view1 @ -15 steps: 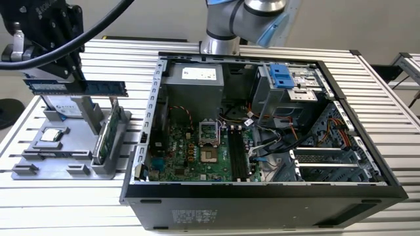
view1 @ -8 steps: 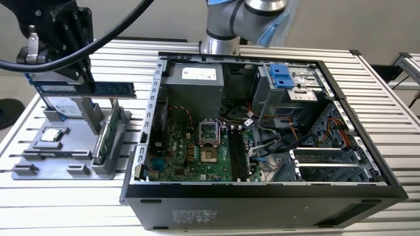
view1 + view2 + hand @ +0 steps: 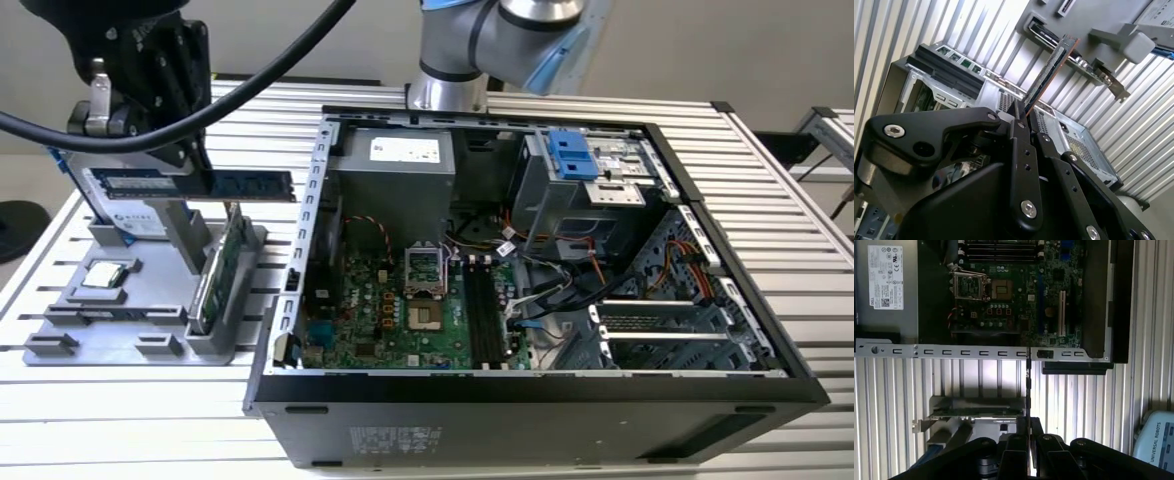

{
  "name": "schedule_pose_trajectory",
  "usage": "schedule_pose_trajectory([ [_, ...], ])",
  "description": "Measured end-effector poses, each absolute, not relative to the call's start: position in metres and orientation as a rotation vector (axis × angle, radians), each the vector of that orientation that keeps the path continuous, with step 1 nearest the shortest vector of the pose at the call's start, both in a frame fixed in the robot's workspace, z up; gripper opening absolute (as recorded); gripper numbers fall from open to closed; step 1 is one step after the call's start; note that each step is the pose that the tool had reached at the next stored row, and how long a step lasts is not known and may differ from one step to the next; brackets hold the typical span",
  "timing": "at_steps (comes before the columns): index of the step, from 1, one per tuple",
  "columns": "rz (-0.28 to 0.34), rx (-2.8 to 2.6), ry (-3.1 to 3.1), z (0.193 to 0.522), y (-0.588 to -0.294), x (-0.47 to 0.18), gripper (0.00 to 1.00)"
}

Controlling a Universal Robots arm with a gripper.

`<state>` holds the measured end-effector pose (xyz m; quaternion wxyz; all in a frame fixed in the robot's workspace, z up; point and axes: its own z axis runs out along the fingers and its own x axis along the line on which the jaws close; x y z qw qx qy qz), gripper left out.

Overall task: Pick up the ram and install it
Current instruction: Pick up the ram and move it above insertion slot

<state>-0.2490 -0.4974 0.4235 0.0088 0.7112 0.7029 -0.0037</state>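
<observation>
The ram is a thin dark stick with chips. It hangs level above the grey parts holder, at the exterior view's left of the open computer case. My gripper is shut on the middle of it. In both wrist views the ram shows edge-on, sticking out from between the black fingers of my gripper. The motherboard lies in the case, with its long memory slots beside the processor socket.
The holder carries a green expansion card standing on edge, a silver hard drive with blue rails and a processor chip. Cables and a drive cage crowd the case's far side. The arm's base stands behind the case.
</observation>
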Motion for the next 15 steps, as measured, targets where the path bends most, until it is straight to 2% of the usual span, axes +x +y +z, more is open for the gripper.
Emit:
schedule_pose_trajectory([
  [15,-0.017,2.219,2.194,0.419,-0.497,-0.229,0.0],
])
